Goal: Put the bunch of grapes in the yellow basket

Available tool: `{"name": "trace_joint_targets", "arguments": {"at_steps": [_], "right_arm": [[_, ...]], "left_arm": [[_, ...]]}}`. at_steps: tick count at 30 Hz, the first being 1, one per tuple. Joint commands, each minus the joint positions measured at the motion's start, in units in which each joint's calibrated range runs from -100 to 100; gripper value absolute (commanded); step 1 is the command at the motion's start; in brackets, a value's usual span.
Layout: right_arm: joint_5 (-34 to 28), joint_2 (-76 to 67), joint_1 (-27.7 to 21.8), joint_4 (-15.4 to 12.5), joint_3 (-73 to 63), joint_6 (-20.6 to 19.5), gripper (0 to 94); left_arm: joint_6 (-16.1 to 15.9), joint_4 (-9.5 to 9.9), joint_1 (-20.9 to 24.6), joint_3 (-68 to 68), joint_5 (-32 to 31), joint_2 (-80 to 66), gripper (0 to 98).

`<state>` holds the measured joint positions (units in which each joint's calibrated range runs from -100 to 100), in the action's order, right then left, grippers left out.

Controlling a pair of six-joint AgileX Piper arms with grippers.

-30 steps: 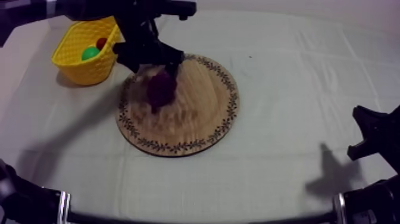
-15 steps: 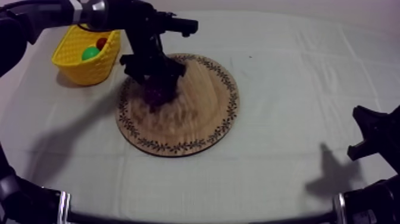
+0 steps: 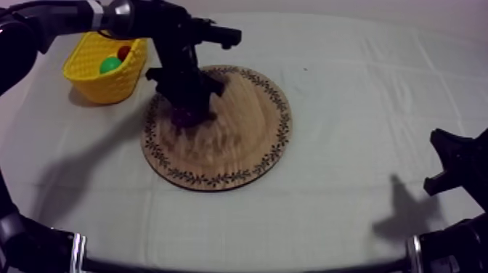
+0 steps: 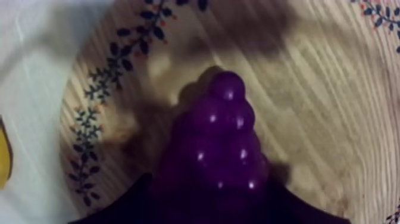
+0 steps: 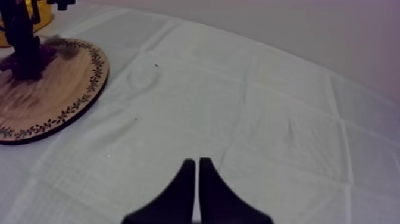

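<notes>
Seen from above, a grey-white cloth [image 3: 348,80] covers the whole surface. At the far left sits the yellow basket [image 3: 102,86], holding a small red fruit [image 3: 124,52] and a round green fruit [image 3: 110,64] side by side. Just right of the basket, the left arm [image 3: 109,14] reaches in from the upper left. Its left gripper [image 3: 190,103] points down over the basket side of the round wooden board [image 3: 247,138], a pale disc with a dark leaf pattern round its rim. The bunch of grapes [image 4: 220,149] — deep purple and glossy — is on the board directly under that gripper, not in the basket. The left wrist view looks along the bunch: its narrow tip points away from the camera, with wood grain all around it. The two black fingers [image 4: 128,202] stand at its wide end on either side, and the jaws are still closing on the grapes. The board lies close beside the basket; the two do not touch. Right of the board the cloth shows faint creases in a grid. At the far right edge, low down, the right gripper [image 3: 450,163] sits well apart from the board. In the right wrist view its fingers [image 5: 189,187] lie together as a narrow wedge above the cloth — nothing between them — with the board and the left gripper farther off.
</notes>
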<state>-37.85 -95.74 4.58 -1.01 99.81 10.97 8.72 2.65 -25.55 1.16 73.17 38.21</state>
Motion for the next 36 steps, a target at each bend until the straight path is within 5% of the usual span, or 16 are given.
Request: {"name": "trace_joint_targets", "arguments": {"at_steps": [1, 12, 20, 29, 36], "right_arm": [[0.0, 0.0, 0.0, 0.0, 0.0, 0.0, 0.4], [0.0, 0.0, 0.0, 0.0, 0.0, 0.0, 0.4], [0.0, 0.0, 0.0, 0.0, 0.0, 0.0, 0.4], [0.0, 0.0, 0.0, 0.0, 0.0, 0.0, 0.4], [0.0, 0.0, 0.0, 0.0, 0.0, 0.0, 0.4]], "left_arm": [[-0.5, 0.11, 0.2, 0.7, 0.0, -1.8, 34.5], [-6.1, -0.61, 3.7, 16.2, 9.1, -22.3, 29.4], [-11.5, 0.93, 11.4, 17.2, 10.6, -35.1, 31.5], [-15.1, 2.20, 19.5, 14.6, -7.1, -37.4, 34.5], [-16.2, 2.60, 21.2, 17.9, -20.5, -32.5, 34.7]]}}
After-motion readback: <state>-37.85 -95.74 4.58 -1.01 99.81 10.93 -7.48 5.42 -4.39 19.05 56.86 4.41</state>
